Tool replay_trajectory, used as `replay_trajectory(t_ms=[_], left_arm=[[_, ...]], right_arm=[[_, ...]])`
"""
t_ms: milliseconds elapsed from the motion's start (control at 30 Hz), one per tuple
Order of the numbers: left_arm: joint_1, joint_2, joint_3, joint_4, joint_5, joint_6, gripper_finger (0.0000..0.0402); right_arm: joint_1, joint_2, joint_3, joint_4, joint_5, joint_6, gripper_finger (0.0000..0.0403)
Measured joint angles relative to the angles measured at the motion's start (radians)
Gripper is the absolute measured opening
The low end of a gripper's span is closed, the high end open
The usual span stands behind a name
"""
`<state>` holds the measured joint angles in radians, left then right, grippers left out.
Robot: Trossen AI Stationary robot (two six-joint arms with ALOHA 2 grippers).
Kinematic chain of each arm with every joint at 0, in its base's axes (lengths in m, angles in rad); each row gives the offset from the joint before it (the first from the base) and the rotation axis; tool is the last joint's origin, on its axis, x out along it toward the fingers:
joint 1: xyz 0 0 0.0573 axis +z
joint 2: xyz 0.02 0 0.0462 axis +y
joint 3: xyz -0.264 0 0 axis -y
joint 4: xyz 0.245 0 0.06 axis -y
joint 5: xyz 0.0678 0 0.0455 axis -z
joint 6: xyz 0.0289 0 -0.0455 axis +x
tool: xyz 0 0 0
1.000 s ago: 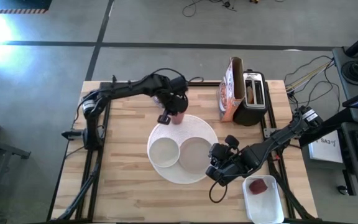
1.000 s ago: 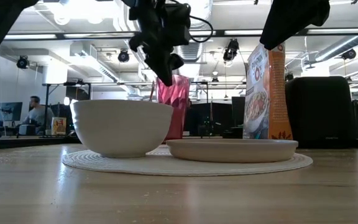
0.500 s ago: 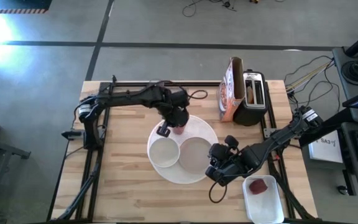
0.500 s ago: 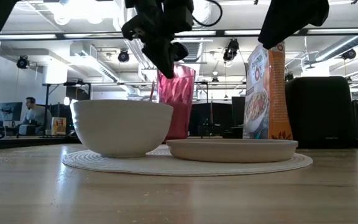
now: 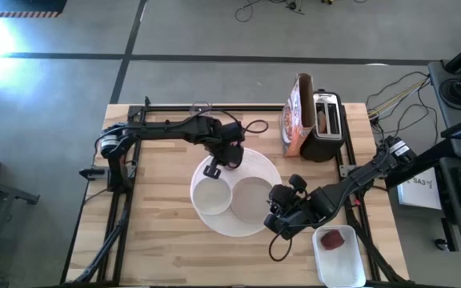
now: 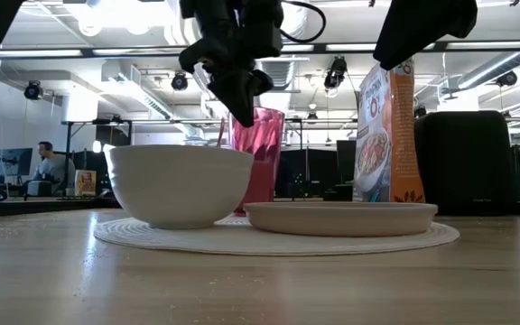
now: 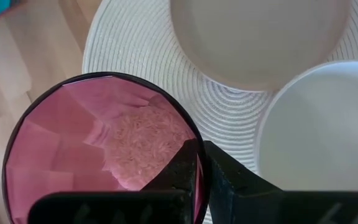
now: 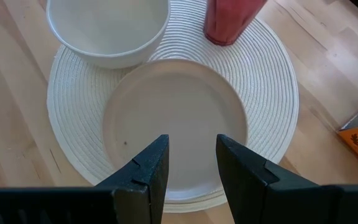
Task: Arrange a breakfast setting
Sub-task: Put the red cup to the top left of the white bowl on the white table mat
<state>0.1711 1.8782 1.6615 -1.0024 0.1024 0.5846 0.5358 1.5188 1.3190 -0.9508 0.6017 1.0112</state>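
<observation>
Worktop (image 5: 150,232) carries round white placemat (image 5: 264,164); on it white bowl (image 5: 211,196), grey plate (image 5: 252,197) beside, pink-red tumbler (image 6: 258,158) at far edge. Left pincer (image 7: 199,167) clamped on tumbler rim (one finger inside, one outside). Right pincer (image 8: 191,155) hovers above plate, fingers apart, holding nothing.

The left arm reaches across from nine o'clock, its tool (image 5: 224,157) clamped on the tumbler (image 6: 255,158) rim, one finger (image 7: 182,169) inside, one outside. The right arm comes in from three o'clock, its tool (image 8: 191,163) parted, hovering, gripping nothing
</observation>
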Motion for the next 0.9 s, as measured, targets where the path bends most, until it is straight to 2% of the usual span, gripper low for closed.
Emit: replay_trajectory(t_ms=[667,900], left_arm=[[0.000,-0.003,0.006,-0.046,0.007,-0.063,0.0010],[-0.001,-0.060,0.006,-0.045,0.034,-0.099,0.0011]], right_arm=[[0.000,0.000,0.000,0.008,0.000,0.000,0.0123],[0.000,0.000,0.000,0.015,-0.001,0.000,0.0123]])
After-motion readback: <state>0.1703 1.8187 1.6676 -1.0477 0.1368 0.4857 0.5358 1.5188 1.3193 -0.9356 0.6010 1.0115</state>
